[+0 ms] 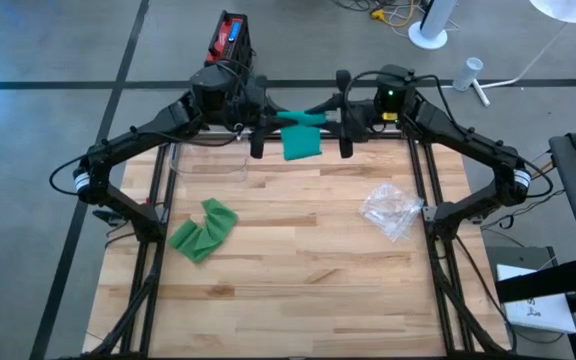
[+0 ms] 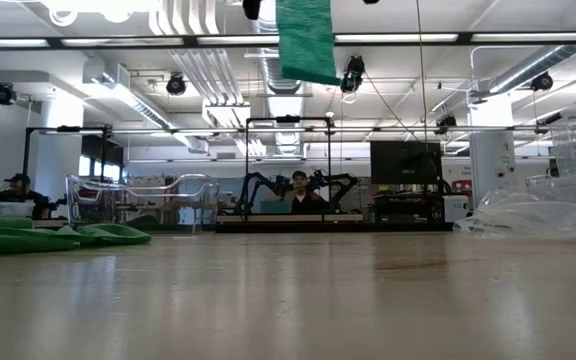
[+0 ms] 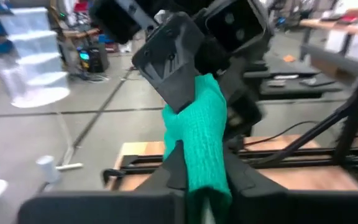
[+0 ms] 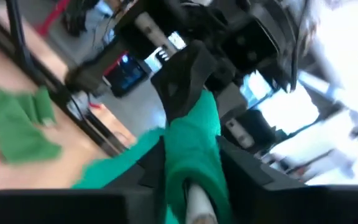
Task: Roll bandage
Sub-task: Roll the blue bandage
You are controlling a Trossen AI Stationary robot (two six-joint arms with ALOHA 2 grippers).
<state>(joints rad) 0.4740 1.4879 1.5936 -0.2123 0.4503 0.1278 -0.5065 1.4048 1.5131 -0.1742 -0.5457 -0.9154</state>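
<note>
The left arm holds a green bandage (image 1: 300, 138) aloft above the far edge of the tabletop (image 1: 298, 250), between the two hands. The left hand (image 3: 199, 180) is closed on one end, the right hand (image 4: 188, 168) partly open and opening around the other, a loose tail hanging below. Uneven pull could, by the look of it, drag the fabric from the left hand's grip or skew the roll. A second green bandage (image 1: 203, 230) lies well below the left hand.

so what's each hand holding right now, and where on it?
Both are at the same green bandage in mid-air: left hand pinches its upper part, right hand is partly open around it and opening, the rest hanging loose.
</note>
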